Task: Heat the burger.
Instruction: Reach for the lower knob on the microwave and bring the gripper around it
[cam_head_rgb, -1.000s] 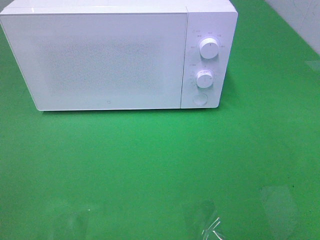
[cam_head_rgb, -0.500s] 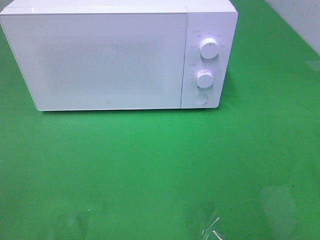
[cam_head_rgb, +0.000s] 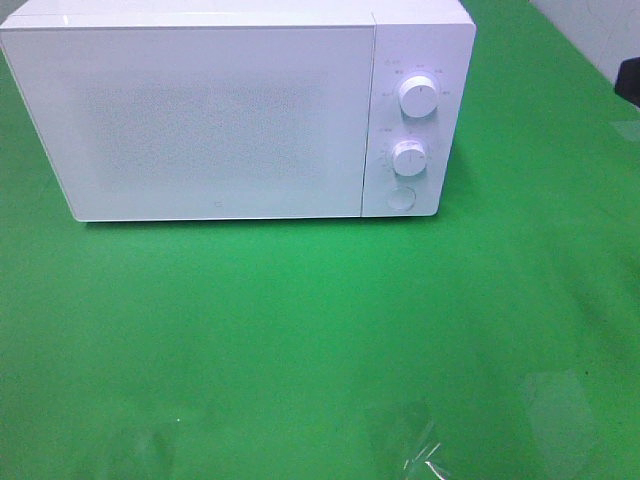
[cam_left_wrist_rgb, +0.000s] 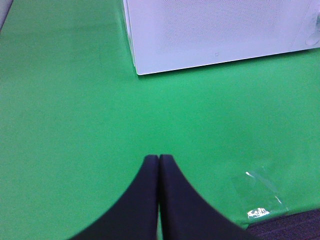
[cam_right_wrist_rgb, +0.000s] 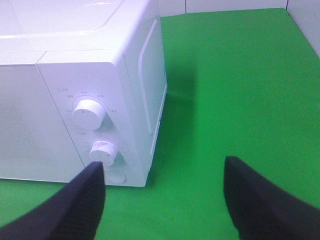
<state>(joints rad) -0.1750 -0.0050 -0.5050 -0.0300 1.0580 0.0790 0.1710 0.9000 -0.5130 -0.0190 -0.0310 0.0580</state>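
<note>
The burger is out of view in every frame. A white microwave (cam_head_rgb: 220, 120) stands at the back of the green table with its door shut; its frosted door hides the inside. My left gripper (cam_left_wrist_rgb: 159, 159) is shut with nothing between its fingers, high over the green cloth in front of the microwave (cam_left_wrist_rgb: 215, 30). My right gripper (cam_right_wrist_rgb: 164, 167) is open and empty, hovering off the microwave's control-panel corner (cam_right_wrist_rgb: 75, 100), well to the right of the knobs. In the high view only a dark bit of the right arm (cam_head_rgb: 630, 80) shows at the right edge.
The panel carries an upper knob (cam_head_rgb: 417, 96), a lower knob (cam_head_rgb: 409, 157) and a round button (cam_head_rgb: 400, 199). Clear plastic scraps (cam_head_rgb: 420, 450) lie on the green cloth near the front edge. A grey wall stands at the back right.
A dark part of the right arm has come into the high view at its right edge. The microwave has not moved and its door stays shut.
</note>
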